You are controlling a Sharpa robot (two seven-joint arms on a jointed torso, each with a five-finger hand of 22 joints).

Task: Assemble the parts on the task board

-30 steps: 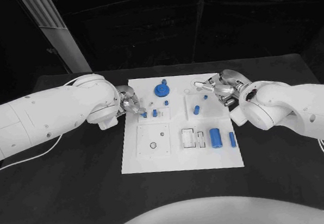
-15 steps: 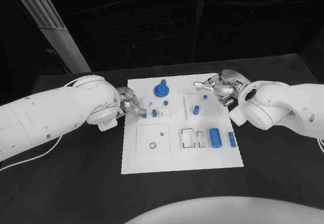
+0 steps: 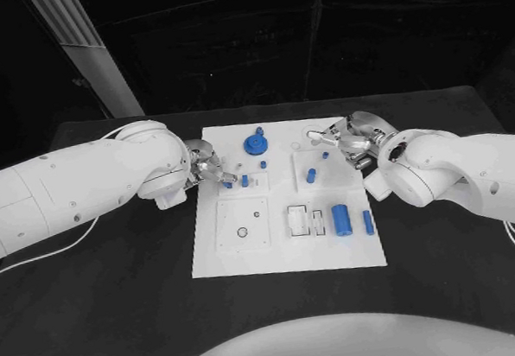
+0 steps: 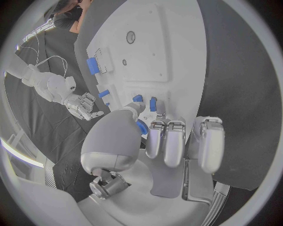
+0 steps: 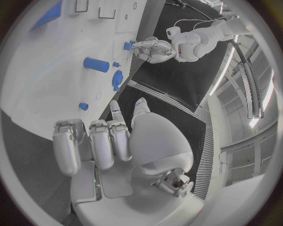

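A black table [image 3: 111,316] in a dark room carries the white task board [image 3: 279,254] at its centre — no legible writing on it. The left hand [image 3: 207,168] sits at the board's left edge, fingers curled by a small blue peg [image 3: 228,182]; whether it pinches the peg cannot be told. The right hand [image 3: 344,142] hovers at the board's upper right corner, fingers apart, holding nothing. Blue parts — a gear [image 3: 255,144], several cylinders [image 3: 341,216] and pegs — lie on the board.

task board [image 3: 285,249]: smooth white plastic, matt | parts [image 3: 341,217]: blue plastic, smooth | table [image 3: 106,273]: black, matt | left hand [image 4: 168,139], right hand [image 5: 103,141]: silver metal, satin sheen
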